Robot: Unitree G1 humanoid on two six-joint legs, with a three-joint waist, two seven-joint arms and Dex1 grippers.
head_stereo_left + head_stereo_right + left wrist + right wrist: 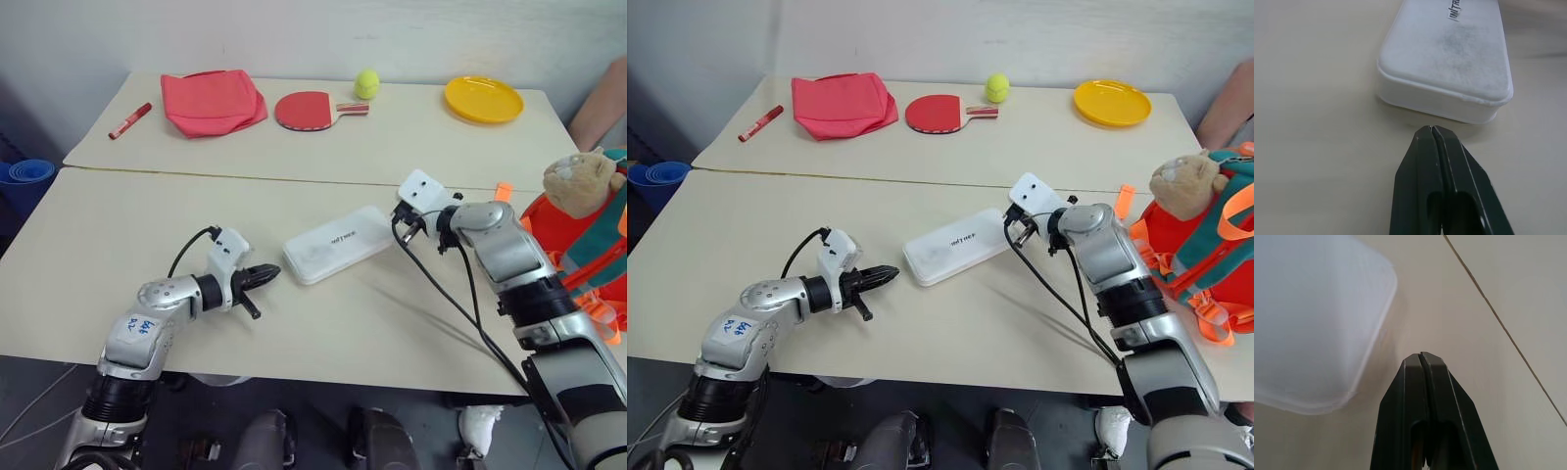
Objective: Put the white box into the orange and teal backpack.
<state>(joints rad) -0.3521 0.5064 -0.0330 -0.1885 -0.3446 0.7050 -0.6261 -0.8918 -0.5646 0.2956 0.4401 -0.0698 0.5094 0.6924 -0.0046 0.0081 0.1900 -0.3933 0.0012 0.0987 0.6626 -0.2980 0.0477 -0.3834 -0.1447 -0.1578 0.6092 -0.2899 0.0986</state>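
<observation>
**White box flanked by 2 closed grippers**

On the near table (118, 294), the white box (338, 245) is lying flat at the middle, a long oblong plastic case with rounded corners, a raised lid over a thin lip, and a short line of small dark lettering on its top. A faint grey smudge is showing on the lid in the left wrist view (1449, 63).

Now the left gripper (269, 275) is sitting just beside the box's near-left end, its 2 black fingers pressed together to a point, holding nothing; in its wrist view the closed tips are stopping just short of the box's end wall, with a sliver of table between. Over on the other side, the right gripper (1421, 357) is hanging near the box's far-right end, its 2 fingers also pinched fully together and gripping nothing, the tips pointing past the rounded corner of the box (1317, 318) onto bare table.

As for the lie of it, the box's long axis is running diagonally, from the near-left end by the left gripper up to the far-right end by the right one.

At the table's right edge, the orange and teal backpack (1190, 245) is standing well apart from the box, a tan plush cat toy (1181, 183) resting on top of it.
</observation>
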